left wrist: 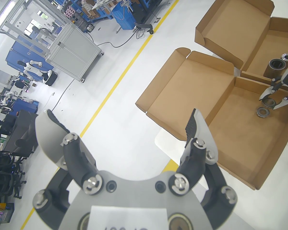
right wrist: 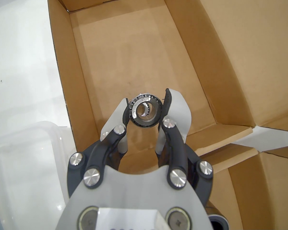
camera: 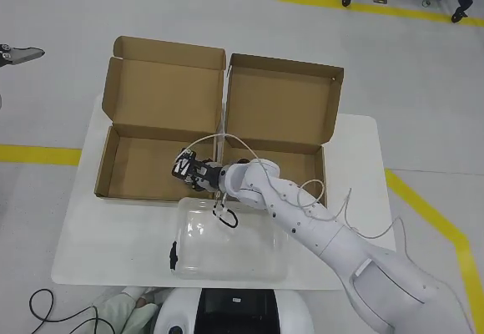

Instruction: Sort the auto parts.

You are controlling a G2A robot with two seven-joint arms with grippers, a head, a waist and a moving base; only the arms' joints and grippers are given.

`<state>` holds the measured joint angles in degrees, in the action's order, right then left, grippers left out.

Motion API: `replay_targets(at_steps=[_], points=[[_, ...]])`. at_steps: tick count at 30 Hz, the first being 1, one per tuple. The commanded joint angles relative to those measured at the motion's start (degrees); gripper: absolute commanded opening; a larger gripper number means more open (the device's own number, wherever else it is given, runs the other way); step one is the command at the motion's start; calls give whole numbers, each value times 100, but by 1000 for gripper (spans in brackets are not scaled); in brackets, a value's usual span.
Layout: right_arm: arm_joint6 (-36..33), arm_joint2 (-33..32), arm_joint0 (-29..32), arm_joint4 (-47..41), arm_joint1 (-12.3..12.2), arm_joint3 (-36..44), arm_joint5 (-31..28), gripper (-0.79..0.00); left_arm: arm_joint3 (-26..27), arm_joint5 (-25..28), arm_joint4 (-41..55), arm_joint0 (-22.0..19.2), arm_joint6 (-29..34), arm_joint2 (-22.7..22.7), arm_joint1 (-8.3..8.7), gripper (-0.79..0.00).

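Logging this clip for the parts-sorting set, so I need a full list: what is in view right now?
table: one, white, in front of the robot.
first box: one, brown cardboard, open, on the table.
second box: one, brown cardboard, open, beside the first.
clear container: one, transparent, at the table's robot-side edge.
bearing: one, silver-grey, held above the first box's floor.
toothed ring: one, grey, on the first box's floor.
cylinder: one, dark grey, upright in the second box.
small ring: one, silver, beside the cylinder.
right gripper: one, grey-black, shut on the bearing.
left gripper: one, grey-black, open, beyond the table over the floor.
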<state>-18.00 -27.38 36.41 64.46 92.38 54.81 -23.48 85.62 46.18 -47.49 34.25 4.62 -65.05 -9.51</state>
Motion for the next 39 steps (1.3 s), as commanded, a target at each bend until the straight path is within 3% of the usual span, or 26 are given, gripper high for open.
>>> replay_targets(at_steps=[1, 4, 12, 20, 39], points=[[20, 19, -27, 21, 47, -77, -10, -693, 0, 0, 0, 0, 0, 0, 0, 0], [46, 54, -61, 72, 118, -205, -20, -622, 0, 0, 0, 0, 0, 0, 0, 0], [180, 40, -141, 112, 272, -512, -38, -185, 0, 0, 0, 0, 0, 0, 0, 0], [483, -323, -114, 227, 175, -97, -130, 0, 0, 0, 0, 0, 0, 0, 0, 0], [838, -2262, 1456, 782, -741, 2168, -943, 0, 0, 0, 0, 0, 0, 0, 0, 0]])
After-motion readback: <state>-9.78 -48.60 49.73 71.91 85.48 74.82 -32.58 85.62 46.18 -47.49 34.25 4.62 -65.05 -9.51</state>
